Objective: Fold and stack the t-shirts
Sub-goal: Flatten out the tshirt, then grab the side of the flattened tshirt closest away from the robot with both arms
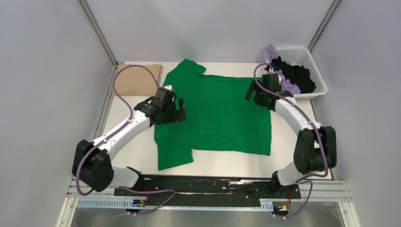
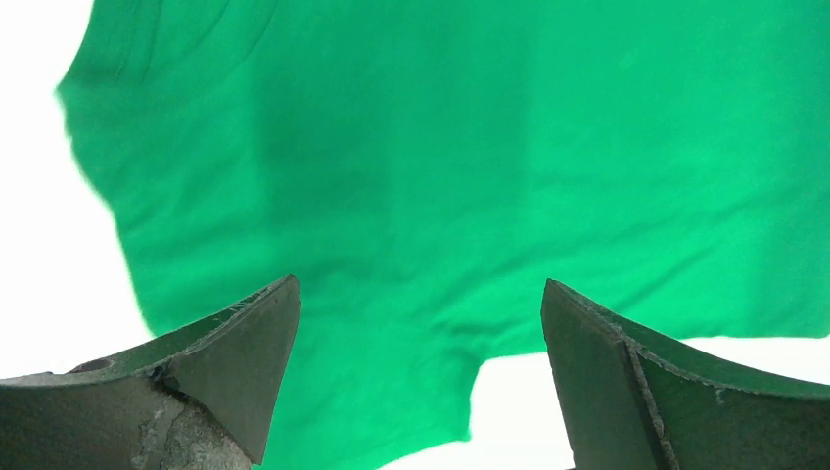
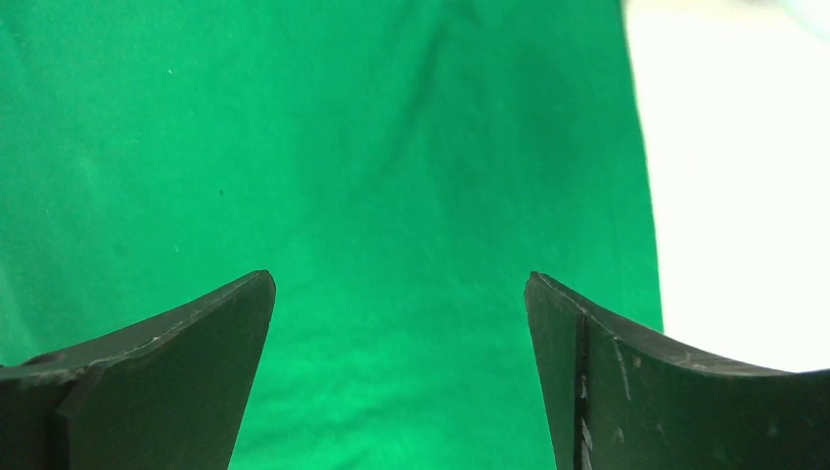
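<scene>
Two grippers, one shirt beneath them — entries follow.

1. Green t-shirt (image 1: 222, 118): spread flat on the table (image 1: 293, 113), directly under both pairs of my fingers. A sleeve runs down between my left fingers; the cloth's edge passes just outside one right finger.
2. Left gripper (image 2: 419, 284): jaws wide apart, nothing between them, poised over the sleeve end.
3. Right gripper (image 3: 399, 276): jaws equally wide, empty, poised over the opposite end near a far corner.
4. Tan t-shirt (image 1: 139, 78): folded, beyond my left fingers, apart from the green one.
5. Basket (image 1: 318, 75): beyond my right fingers, holding a lilac t-shirt (image 1: 272, 51) and a black t-shirt (image 1: 298, 73).

Step in hand, as I judge it: the first fold of the green shirt, not yet begun. Done well, I descend on matching points of one edge, pinch both layers, lift level and together — so the crease runs straight and nothing drags.

Pose: both arms reach inward from the near edge, elbows out, wrists pitched down at the cloth.
</scene>
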`<action>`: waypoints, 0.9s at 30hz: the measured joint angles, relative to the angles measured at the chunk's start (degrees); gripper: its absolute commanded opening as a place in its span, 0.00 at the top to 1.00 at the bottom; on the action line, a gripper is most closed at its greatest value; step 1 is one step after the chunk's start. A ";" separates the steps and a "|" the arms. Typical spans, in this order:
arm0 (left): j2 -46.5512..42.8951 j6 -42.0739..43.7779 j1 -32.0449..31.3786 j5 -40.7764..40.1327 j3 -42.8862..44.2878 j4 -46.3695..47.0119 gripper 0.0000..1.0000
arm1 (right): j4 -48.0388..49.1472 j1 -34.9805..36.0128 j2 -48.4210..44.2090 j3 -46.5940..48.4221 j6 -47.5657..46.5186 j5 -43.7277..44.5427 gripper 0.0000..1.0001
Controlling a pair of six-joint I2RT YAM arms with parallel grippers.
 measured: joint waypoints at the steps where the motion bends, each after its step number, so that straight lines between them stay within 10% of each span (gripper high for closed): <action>1: -1.86 -0.39 -0.55 -0.98 -1.81 -1.84 0.00 | 0.17 0.07 -2.69 -2.34 0.31 0.68 0.00; 12: -14.84 -13.11 -10.16 -3.50 -19.67 -21.57 0.01 | 2.12 -0.59 -30.21 -22.53 9.07 10.56 0.00; 27: -20.41 -25.81 -12.81 -0.52 -32.30 -18.75 0.33 | 3.85 -0.70 -29.29 -24.28 10.47 13.09 0.00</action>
